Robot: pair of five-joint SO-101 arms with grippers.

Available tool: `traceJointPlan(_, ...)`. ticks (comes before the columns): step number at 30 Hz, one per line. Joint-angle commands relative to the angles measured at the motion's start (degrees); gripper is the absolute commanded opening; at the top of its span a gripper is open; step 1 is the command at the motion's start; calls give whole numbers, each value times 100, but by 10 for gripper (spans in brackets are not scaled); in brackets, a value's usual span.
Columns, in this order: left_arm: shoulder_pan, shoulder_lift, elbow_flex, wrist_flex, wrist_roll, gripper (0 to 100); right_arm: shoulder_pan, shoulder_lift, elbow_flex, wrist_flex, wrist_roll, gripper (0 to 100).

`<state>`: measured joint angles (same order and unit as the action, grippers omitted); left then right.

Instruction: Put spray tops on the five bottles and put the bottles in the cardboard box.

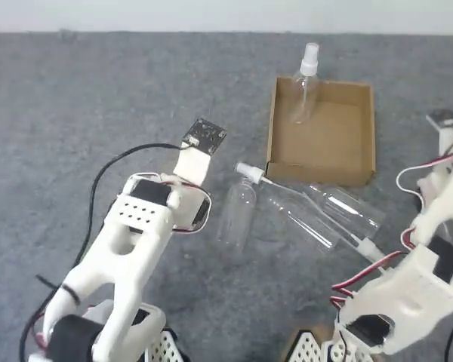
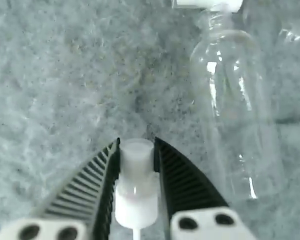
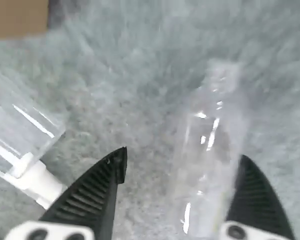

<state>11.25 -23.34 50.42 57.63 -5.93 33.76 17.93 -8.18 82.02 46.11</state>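
Left wrist view, fingers (image 2: 97,185) clamping spray top (image 2: 136,190)

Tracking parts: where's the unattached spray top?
Left wrist view: the spray top sits gripped in the left end effector, above the carpet, beside a clear bottle.

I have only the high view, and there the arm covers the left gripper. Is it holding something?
Observer: Yes. In its wrist view the left gripper is shut on a white spray top.
Operator: Thank you. And the right gripper, is it closed on a bottle?
Observer: No. The right gripper is open, and a clear bottle lies between its fingers, not gripped.
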Motion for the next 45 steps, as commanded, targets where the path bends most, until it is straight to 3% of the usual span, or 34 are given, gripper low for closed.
traceJointPlan(1, 0, -308, 40, -229, 53, 12, -48, 66, -1116, 576, 264, 247)
traceJointPlan(14, 18, -264, 40, -229, 44, 12, 154, 2000, -3270, 954, 316, 246)
traceJointPlan(25, 44, -264, 40, -229, 44, 12, 470, 2615, -3376, 971, 316, 240)
traceJointPlan(33, 35, -264, 40, -237, 44, 12, 505, 2756, -3385, 971, 316, 71)
traceJointPlan(41, 44, -264, 40, -237, 44, 12, 470, 2290, -3464, 1675, 273, 24)
traceJointPlan(45, 44, -273, 40, -237, 44, 12, 541, 2158, -3464, 1754, -580, 9)
